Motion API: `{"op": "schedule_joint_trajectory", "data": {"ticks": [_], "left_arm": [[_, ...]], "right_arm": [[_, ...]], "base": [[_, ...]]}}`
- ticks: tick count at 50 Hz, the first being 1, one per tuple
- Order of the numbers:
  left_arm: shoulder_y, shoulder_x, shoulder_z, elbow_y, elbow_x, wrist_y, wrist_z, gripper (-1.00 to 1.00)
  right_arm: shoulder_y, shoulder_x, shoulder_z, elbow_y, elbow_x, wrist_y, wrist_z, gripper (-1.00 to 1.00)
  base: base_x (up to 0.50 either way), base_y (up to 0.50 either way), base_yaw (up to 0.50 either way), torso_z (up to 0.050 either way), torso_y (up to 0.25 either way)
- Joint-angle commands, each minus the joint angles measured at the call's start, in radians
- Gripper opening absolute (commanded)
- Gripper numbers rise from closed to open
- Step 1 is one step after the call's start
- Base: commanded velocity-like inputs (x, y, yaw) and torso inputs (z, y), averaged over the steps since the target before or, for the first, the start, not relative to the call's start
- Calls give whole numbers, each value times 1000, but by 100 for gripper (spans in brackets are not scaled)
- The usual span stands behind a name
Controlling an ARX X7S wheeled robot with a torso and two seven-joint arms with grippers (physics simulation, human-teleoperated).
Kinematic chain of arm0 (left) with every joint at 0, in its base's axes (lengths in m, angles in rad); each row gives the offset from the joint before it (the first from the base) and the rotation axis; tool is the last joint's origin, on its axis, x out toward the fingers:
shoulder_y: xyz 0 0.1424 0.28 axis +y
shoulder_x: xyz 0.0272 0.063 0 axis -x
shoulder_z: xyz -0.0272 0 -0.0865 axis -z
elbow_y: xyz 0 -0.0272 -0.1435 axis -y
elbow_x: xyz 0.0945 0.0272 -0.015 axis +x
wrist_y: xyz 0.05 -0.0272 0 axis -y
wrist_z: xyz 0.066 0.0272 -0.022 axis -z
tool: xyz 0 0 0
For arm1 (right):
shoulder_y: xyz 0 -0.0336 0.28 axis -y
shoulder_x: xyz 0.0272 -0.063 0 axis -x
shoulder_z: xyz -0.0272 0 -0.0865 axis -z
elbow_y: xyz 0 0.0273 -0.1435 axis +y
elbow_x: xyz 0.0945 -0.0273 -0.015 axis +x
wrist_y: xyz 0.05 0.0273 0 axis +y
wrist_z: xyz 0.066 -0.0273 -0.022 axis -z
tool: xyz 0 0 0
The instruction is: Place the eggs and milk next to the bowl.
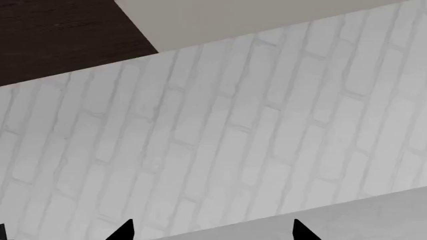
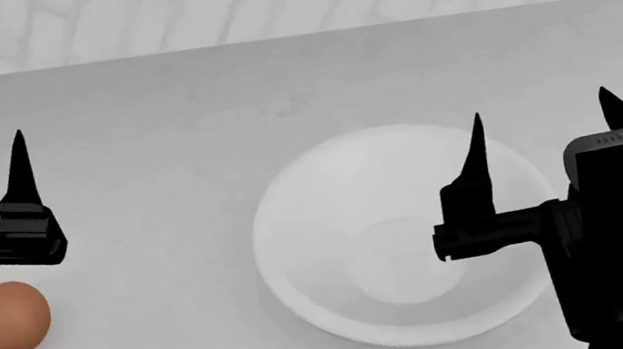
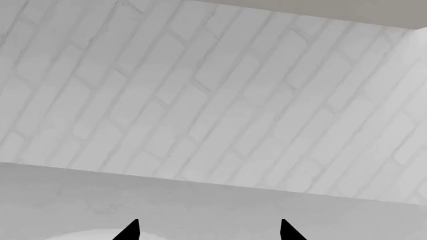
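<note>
a: where's everything right now?

b: the bowl (image 2: pixel 400 235) sits mid-table, glossy and white. the brown egg (image 2: pixel 12 317) lies on the table (image 2: pixel 156 114) off to its left, well apart from it, near my left fingers (image 2: pixel 23 178). the white egg and the milk aren't in any view.

a: and your fingers?

b: both pairs are spread wide and hold nothing. my right fingers (image 2: pixel 541 128) hang over the bowl's right side; both wrist views mostly see the brick wall (image 1: pixel 220 125).

a: how will that egg handle?

b: my guess is light, smooth, prone to roll, and easy to crack. i'd come from above and close across its narrow middle, gently, with just enough squeeze that it doesn't squirt out, then set it down just beside the bowl's rim.
</note>
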Motion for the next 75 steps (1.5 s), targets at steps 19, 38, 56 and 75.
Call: {"op": "schedule_joint_trajectory", "data": {"ticks": [19,38,56,75], "left_arm": [[2,13,-42,14,-87,-96,3,100],[-53,-116,-130,340,-311,-842,6,100],[-62,-117,-266,433,-422,-1170,-18,100],[51,-183,-348,438,-714,-1237,-97,100]], "right_arm": [[-6,-7,15,-9,4,0,-4,100],[-6,-8,1,4,18,-6,-17,100],[-14,-7,-6,28,24,-30,-26,100],[-20,-2,-9,20,30,-26,-19,100]], "base": [[138,0,0,0,1],[0,0,0,0,0],[0,0,0,0,0],[0,0,0,0,0]]}}
